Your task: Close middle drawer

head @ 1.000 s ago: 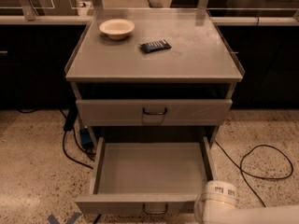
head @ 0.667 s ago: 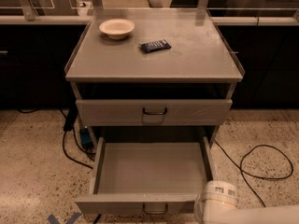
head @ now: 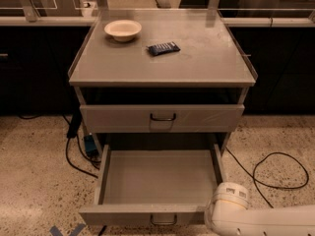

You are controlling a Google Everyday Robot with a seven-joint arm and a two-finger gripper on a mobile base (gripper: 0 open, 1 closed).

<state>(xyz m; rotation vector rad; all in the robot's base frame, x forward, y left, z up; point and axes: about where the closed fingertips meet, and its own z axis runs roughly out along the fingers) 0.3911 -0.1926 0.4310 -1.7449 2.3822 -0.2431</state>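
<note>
Down at six o'clock in the camera view, the middle drawer [head: 157,178] is standing pulled far out of the cabinet [head: 162,68]. Its grey box is empty, and its low front panel with the dark loop handle [head: 164,221] is sitting at the bottom edge. At about four o'clock from the drawer's centre, the white arm [head: 229,203] is sitting just beside the right end of that panel; whether it is touching, I cannot tell. The gripper itself is lying out of sight, below or behind that white joint, so I cannot tell whether it is spread or closed.

I am judging the step in hand to be getting contact on the front panel for the push. To do it well, I am planning to shift the contact toward the handle at the panel's centre, since a shove at the right corner is likely to skew the box on its runners. Then I am aiming straight toward twelve o'clock, slow and level, passing under the upper drawer [head: 162,118], until the panel is sitting flush.
</note>
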